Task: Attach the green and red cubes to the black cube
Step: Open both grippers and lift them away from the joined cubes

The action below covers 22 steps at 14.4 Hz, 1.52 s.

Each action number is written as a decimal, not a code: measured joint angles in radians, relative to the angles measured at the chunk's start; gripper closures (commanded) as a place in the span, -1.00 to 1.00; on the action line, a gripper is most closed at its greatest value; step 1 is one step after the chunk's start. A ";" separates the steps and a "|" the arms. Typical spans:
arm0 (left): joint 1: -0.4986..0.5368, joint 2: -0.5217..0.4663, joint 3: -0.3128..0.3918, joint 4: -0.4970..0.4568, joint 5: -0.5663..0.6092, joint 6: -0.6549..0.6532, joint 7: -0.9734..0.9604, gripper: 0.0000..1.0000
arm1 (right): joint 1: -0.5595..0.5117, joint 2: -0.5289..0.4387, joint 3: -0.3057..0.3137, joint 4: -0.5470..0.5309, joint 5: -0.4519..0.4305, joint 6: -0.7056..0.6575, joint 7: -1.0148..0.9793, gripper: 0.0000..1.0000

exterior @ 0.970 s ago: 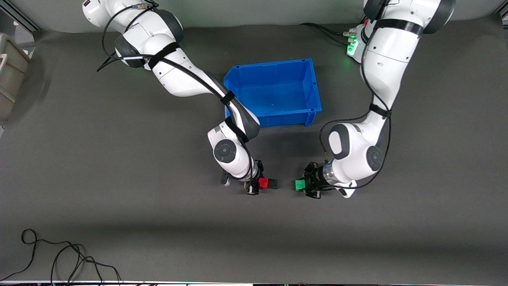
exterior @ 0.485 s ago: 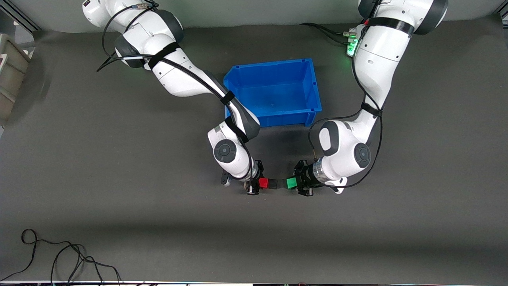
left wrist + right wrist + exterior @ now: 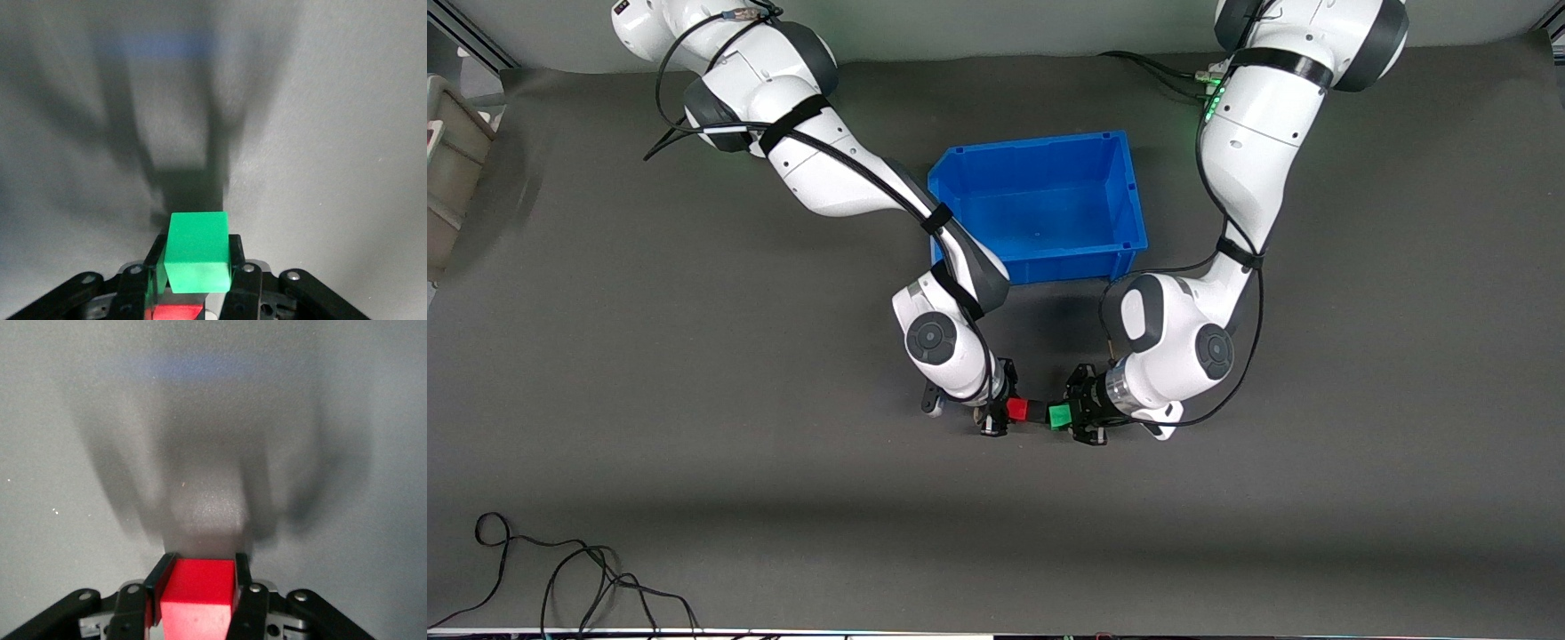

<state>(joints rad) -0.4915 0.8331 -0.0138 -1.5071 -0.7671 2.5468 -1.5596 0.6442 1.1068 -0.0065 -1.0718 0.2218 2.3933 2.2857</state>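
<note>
Grey table: right gripper clamps red cube, left gripper clamps green cube, black cube between them, in one row.

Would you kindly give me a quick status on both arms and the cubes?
Left end effector shut on green cube. Right end effector shut on red cube, black cube stuck to it. Green meets black. Blue bin well clear.

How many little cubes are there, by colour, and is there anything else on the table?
Red cube: 1
Black cube: 1
Green cube: 1
Blue bin: 1
Loose black cable: 1
Total: 5
</note>
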 measured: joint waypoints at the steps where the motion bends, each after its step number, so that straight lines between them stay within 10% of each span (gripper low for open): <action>1: -0.002 0.001 0.001 0.000 0.001 0.000 0.000 0.44 | 0.000 0.000 -0.001 0.000 0.000 0.000 0.000 1.00; 3: -0.005 0.001 0.003 0.000 0.004 0.000 0.000 -0.99 | 0.000 0.000 -0.001 0.000 0.000 0.000 0.000 1.00; 8: -0.016 0.001 0.005 0.014 0.019 -0.001 0.000 -1.00 | 0.000 0.000 -0.001 0.000 0.000 0.000 0.000 1.00; 9: -0.015 0.001 0.010 0.017 0.019 -0.001 0.000 -1.00 | 0.000 0.000 -0.001 0.000 0.000 0.000 0.000 0.70; 11: 0.000 0.001 0.019 0.022 0.026 -0.020 0.000 -1.00 | 0.000 0.000 -0.001 0.001 0.000 0.001 0.000 -0.95; 18: 0.246 -0.088 0.034 0.036 0.078 -0.380 0.131 -1.00 | -0.002 -0.017 -0.005 0.053 -0.010 -0.006 -0.129 -1.00; 22: 0.444 -0.199 0.037 0.017 0.221 -0.650 0.309 -1.00 | -0.043 -0.148 -0.015 0.085 -0.010 -0.237 -0.265 -0.99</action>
<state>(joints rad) -0.0472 0.6342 0.0232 -1.4904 -0.5461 1.8963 -1.2510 0.6012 0.9586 -0.0211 -0.9863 0.2118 2.1565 2.0211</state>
